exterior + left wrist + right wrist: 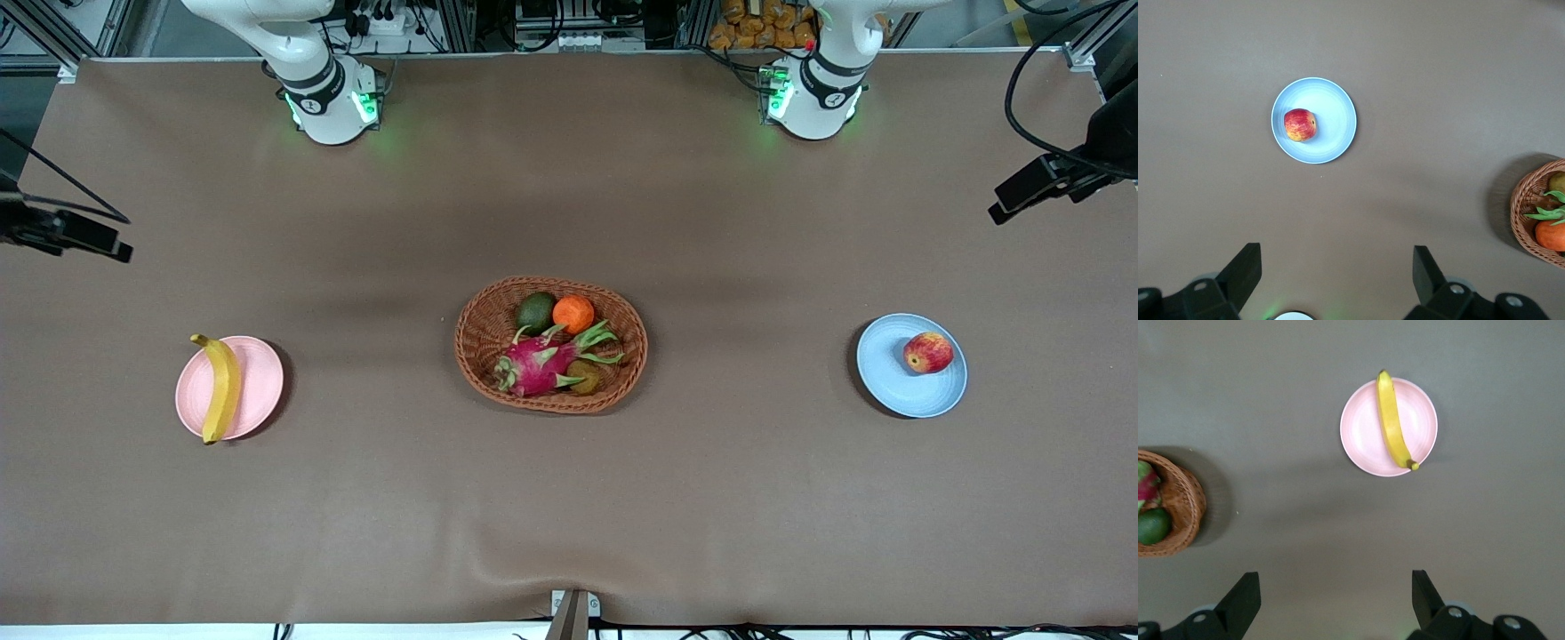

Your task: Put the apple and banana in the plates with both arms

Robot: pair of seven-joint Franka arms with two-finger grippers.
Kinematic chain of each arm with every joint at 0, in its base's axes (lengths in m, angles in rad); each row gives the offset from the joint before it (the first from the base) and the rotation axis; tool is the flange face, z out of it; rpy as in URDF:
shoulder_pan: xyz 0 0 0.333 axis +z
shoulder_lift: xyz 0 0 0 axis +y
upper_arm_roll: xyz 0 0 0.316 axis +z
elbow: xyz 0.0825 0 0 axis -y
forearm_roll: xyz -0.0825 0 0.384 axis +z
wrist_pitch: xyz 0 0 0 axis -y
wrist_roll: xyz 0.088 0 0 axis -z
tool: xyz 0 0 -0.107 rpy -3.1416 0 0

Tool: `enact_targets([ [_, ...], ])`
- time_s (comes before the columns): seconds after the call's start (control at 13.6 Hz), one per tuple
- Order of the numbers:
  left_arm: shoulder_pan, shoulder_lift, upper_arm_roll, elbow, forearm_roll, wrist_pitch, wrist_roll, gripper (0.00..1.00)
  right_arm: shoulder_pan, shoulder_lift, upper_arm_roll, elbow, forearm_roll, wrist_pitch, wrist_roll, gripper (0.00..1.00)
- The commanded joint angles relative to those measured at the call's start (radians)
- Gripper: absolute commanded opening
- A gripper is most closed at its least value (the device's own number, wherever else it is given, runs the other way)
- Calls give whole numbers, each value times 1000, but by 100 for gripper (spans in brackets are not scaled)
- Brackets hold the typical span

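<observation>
1. nearest to your front camera, the banana point(221, 388) is lying across the pink plate point(258, 382) toward the right arm's end of the table. its long axis is running near to far, its stem tip is pointing away from the camera and poking just past the rim, and its other end is overhanging the near rim.
2. you are looking at one banana: long, yellow, gently curved, about as long as the plate is wide.
3. toward the left arm's end, one apple point(928, 352) is sitting on the blue plate point(898, 378), off centre; it is round and red with yellow patches.
4. you are counting two plates, well apart, with one woven basket point(480, 338) between them.
5. the basket is holding one dragon fruit point(538, 366), one orange point(573, 313), one avocado point(536, 312) and one brown fruit point(584, 376).
6. the left gripper point(1335, 280) is hanging high over bare table with its fingers spread wide, holding nothing.
7. the right gripper point(1335, 600) is doing likewise, fingers wide and empty.
8. farthest off, both arms' green-lit bases are standing at the table's edge.
</observation>
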Motion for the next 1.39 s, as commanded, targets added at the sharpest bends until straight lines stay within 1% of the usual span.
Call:
enact_targets([
  [0.0,4,-13,2,1,-16,-11,34,100,-4,5,1,84,-11,-25,-37,100],
  [0.22,4,-8,2,1,-17,-11,63,100,-6,8,-2,119,-22,-58,-76,100],
  [0.37,5,-8,2,1,-17,-11,63,100,-1,8,4,166,-65,-149,-85,100],
  [0.44,4,-6,2,1,-17,-10,63,100,-1,8,6,176,-73,-189,-109,100],
  [0.73,4,-6,1,1,-17,-10,63,100,0,8,7,177,-73,-189,-117,100],
  [1.32,4,-6,1,1,-17,-8,64,100,0,8,7,176,-77,-126,-119,100],
])
